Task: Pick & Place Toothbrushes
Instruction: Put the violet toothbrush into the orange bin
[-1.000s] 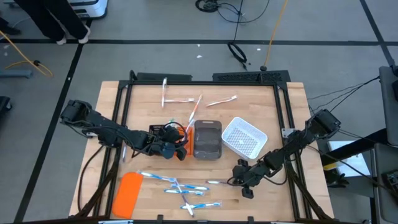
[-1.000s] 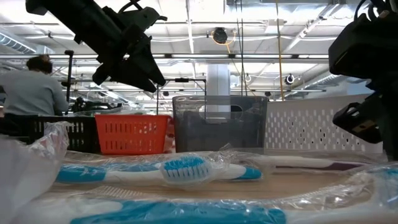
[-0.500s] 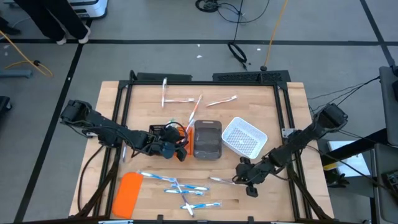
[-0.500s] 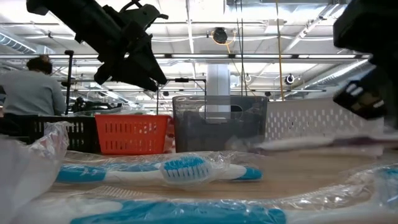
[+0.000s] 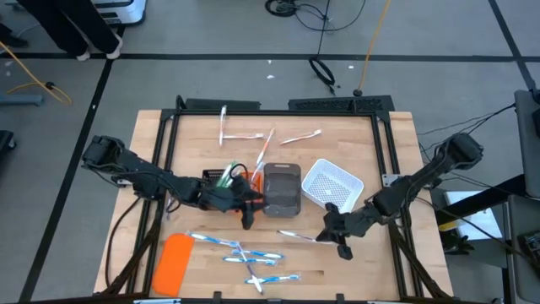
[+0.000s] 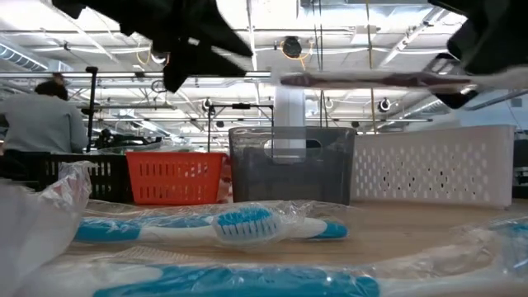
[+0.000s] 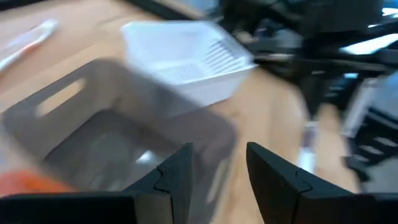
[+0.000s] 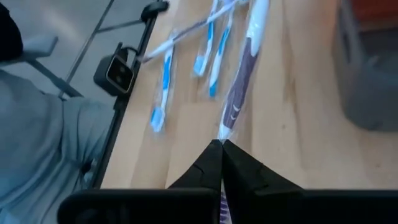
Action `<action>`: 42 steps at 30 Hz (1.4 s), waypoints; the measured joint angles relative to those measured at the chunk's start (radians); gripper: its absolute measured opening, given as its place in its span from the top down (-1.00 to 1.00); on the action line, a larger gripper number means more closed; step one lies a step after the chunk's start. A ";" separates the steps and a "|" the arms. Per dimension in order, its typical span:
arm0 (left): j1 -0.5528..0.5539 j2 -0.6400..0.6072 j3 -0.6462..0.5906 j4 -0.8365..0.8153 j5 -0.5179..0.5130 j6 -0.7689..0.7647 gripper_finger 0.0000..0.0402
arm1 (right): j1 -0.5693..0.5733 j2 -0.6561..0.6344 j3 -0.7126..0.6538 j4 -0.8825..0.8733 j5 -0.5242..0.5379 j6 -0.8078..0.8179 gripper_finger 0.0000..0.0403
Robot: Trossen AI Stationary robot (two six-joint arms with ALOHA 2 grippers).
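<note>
Just in front of the translucent grey plastic tray [image 5: 282, 189], right pincer [image 5: 332, 235] is clamped shut on the neck of a wrapped purple-white toothbrush [image 5: 296, 236], lifted clear of the table [image 5: 371, 143]; its long axis points from the pincer toward the loose blue-white toothbrushes [image 5: 240, 252]. Left pincer [image 5: 247, 210], part-open and empty, hovers at that tray's left edge, no nearer

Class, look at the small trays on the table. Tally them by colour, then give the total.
black tray: 1
orange tray: 1
grey tray: 1
white tray: 1
Total: 4
</note>
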 joint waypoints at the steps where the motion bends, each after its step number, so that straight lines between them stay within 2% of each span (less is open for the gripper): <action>1: 0.000 0.000 0.001 0.024 0.020 0.026 0.27 | -0.009 -0.006 0.000 -0.001 0.000 -0.003 1.00; 4: 0.000 0.000 0.038 0.014 0.065 0.090 0.27 | -0.039 -0.013 0.000 -0.001 -0.004 -0.019 1.00; 12: 0.000 0.000 0.234 -0.322 0.056 0.201 0.27 | -0.109 -0.013 0.010 -0.009 -0.007 -0.071 1.00; 19: 0.004 0.026 0.308 -0.397 0.058 0.321 0.27 | -0.166 -0.014 0.098 -0.085 -0.008 -0.159 1.00; 22: 0.010 0.079 0.349 -0.431 0.069 0.345 0.27 | -0.192 -0.014 0.138 -0.133 -0.007 -0.185 1.00; 27: 0.022 0.180 0.459 -0.588 0.085 0.339 0.27 | -0.231 -0.014 0.155 -0.155 -0.008 -0.206 1.00; 32: 0.022 0.256 0.572 -0.705 0.084 0.400 0.27 | -0.255 -0.014 0.157 -0.160 -0.034 -0.210 1.00; 42: 0.061 0.378 0.724 -0.803 0.083 0.493 0.27 | -0.259 -0.014 0.157 -0.166 -0.035 -0.218 1.00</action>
